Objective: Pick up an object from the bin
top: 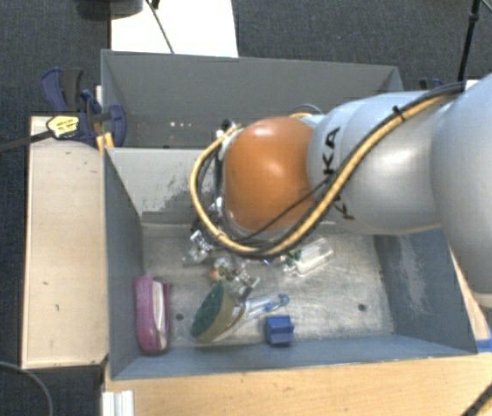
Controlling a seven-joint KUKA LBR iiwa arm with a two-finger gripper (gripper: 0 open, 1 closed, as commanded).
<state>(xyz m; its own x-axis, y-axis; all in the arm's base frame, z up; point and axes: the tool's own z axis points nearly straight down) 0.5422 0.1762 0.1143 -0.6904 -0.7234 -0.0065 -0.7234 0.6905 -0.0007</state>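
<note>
Arm: we see the arm [402, 172] reaching in from the right; its orange cover [263, 180] hangs over the middle of the bin [376, 293], with yellow and black cables looped round it

Claw: under the orange cover we make out small metal parts of the claw [227, 271], low over the bin floor near its middle; the cover hides most of it, so we cannot tell whether it is open or closed

Nearest thing: a dark green oval thing [211, 312] with a pale edge lies tilted just below the claw in this view, toward the near wall; we cannot tell whether the claw touches it

Other things close by: a clear plastic piece [311, 258] lies just to the claw's right; a clear pen-like tube [263, 304] with a blue tip lies between the green oval and a small blue block [278, 329], which sits near the near wall

Left side: a pink oblong thing [152, 315] lies lengthwise along the left wall, well apart from the claw
</note>
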